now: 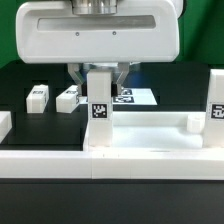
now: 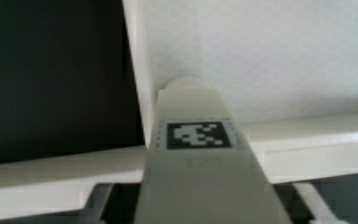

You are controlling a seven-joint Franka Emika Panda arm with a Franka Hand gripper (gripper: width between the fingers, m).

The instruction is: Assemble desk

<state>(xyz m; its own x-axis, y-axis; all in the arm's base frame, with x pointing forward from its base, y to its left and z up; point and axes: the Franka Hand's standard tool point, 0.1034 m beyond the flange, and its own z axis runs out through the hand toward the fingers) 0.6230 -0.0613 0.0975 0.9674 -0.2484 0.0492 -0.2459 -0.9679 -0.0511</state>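
the desk slab (image 1: 150, 135) is the widest thing here. it lies flat across the near part of the black table (image 1: 20, 80), reaching the exterior view's right edge, and the wrist view shows it as a pale surface (image 2: 265, 60) beyond the leg. a long white rail (image 1: 50, 167) runs just nearer than it. farther back the marker board (image 1: 140, 97) lies flat on the table.

the gripper (image 1: 100, 80) hangs over the slab's left end with its fingers pressed against the top of the held leg (image 1: 100, 130) (image 2: 202, 180), pinching it upright. the leg's foot seems to sit at the slab's left corner, but i cannot tell whether it is seated in a socket. a standing leg (image 1: 216, 105) rises at the slab's right end.

far left on the table lie the first loose leg (image 1: 38, 97) and, just right of it, the second loose leg (image 1: 68, 98). a small square tag (image 1: 100, 111) (image 2: 197, 135) faces out from the held leg.
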